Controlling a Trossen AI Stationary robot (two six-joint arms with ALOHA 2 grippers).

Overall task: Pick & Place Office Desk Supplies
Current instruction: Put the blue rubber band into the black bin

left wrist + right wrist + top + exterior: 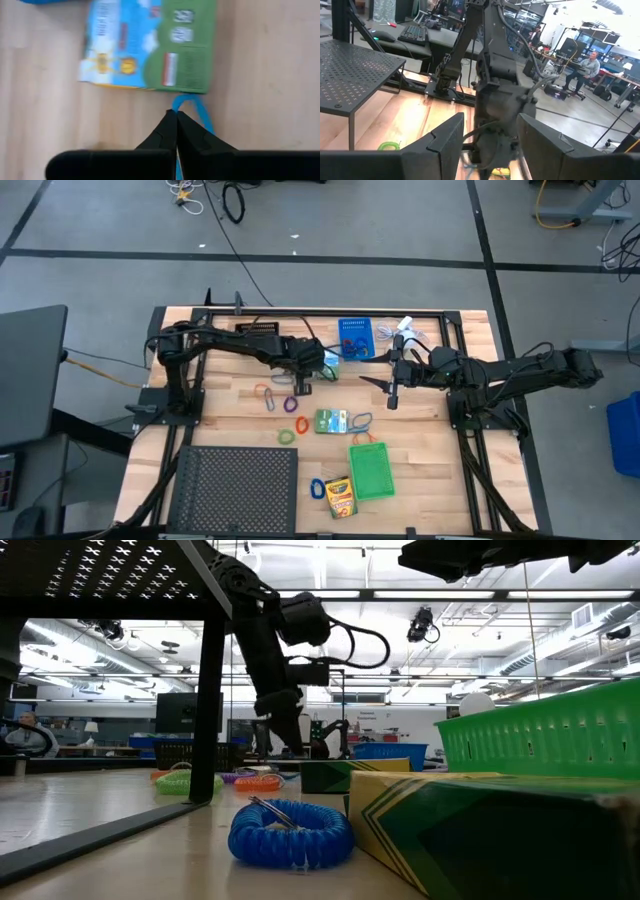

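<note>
My left gripper (300,387) points down at the table's middle, next to a green-and-blue small box (330,365), and is shut on a blue rubber band (191,101). My right gripper (389,391) hovers open to the right of that box, facing the left arm, and holds nothing. Coloured rubber-band loops (268,396) lie scattered on the wood. A second green-white box (330,420) lies flat nearer the front. The green bin (372,470), the yellow crayon box (340,498) and a blue coiled loop (290,835) sit near the front edge. The blue bin (355,335) stands at the far edge. My left gripper pinches the blue rubber band between its two shut fingertips (167,129), coming from above and pointing down. A short loop of the band (186,100) sticks out past the tips toward the box (150,45). Another strand (207,124) runs back beside one finger. Whether the band is clear of the wood does not show.
The large black mesh tray (235,490) fills the front left corner. A white mini fan (405,330) stands beside the blue bin at the far edge. A black frame rail (300,311) runs along the far side. Bare wood shows at the table's right front.
</note>
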